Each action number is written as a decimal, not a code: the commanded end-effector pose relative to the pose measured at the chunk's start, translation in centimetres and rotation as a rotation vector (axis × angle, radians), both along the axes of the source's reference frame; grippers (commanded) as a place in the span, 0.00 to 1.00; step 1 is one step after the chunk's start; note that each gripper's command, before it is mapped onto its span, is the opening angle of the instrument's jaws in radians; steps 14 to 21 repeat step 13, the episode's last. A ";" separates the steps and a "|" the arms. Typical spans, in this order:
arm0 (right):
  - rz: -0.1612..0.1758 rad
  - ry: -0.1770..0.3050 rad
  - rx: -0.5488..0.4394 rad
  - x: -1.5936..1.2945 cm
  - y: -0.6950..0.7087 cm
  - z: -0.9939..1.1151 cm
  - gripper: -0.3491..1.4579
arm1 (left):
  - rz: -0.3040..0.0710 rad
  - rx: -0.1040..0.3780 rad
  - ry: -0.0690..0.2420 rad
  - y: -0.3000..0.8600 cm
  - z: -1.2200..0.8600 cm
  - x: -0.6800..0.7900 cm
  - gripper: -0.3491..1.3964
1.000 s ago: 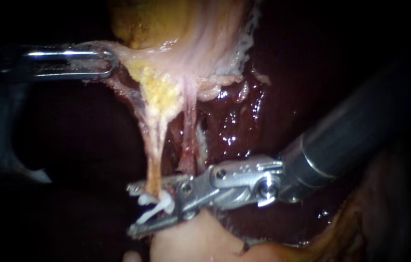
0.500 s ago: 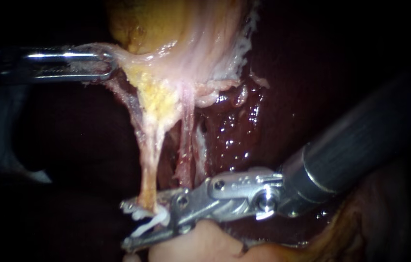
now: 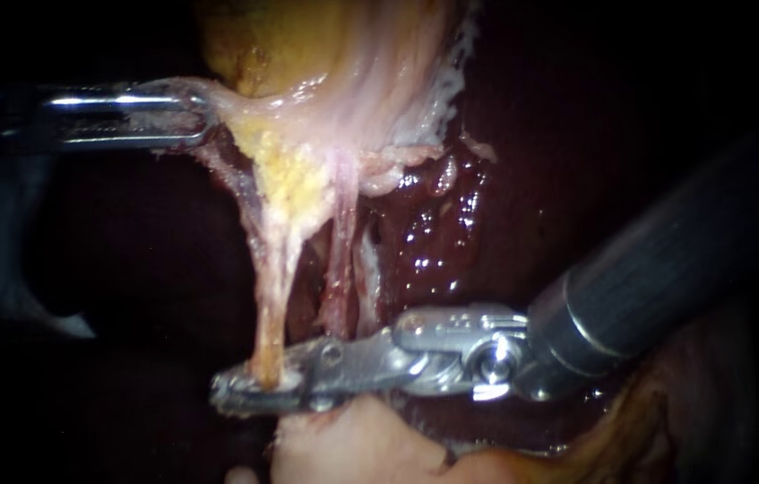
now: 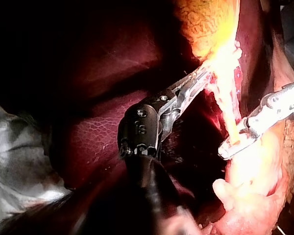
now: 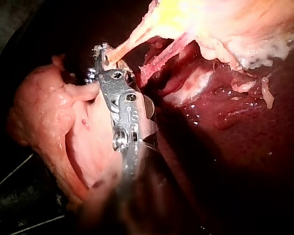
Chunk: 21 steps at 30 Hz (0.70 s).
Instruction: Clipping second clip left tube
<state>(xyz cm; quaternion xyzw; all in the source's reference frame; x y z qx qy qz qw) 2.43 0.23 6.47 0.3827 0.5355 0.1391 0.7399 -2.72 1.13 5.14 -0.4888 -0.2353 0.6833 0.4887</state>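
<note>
Bkgd: glossy dk liver (image 3: 433,246); taut stringy L tube (image 3: 273,287)

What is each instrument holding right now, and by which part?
The right instrument is shut on the left tube near its lower end. The left instrument grips the gallbladder at its lower edge.

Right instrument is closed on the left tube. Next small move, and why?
Probably open the right instrument and ease it back: it is closed flat across the left tube, squeeze looks complete; the left instrument holds the gallbladder taut.
</note>
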 end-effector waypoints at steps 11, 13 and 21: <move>-0.012 -0.023 0.011 -0.02 0.02 0.03 0.00 | 0.000 0.000 0.000 0.00 0.00 0.00 0.00; 0.000 -0.049 0.082 -0.02 0.01 0.03 0.00 | 0.000 0.000 0.000 0.01 0.00 -0.01 0.00; 0.000 -0.049 0.082 -0.02 0.01 0.03 0.00 | 0.000 0.000 0.000 0.01 0.00 -0.01 0.00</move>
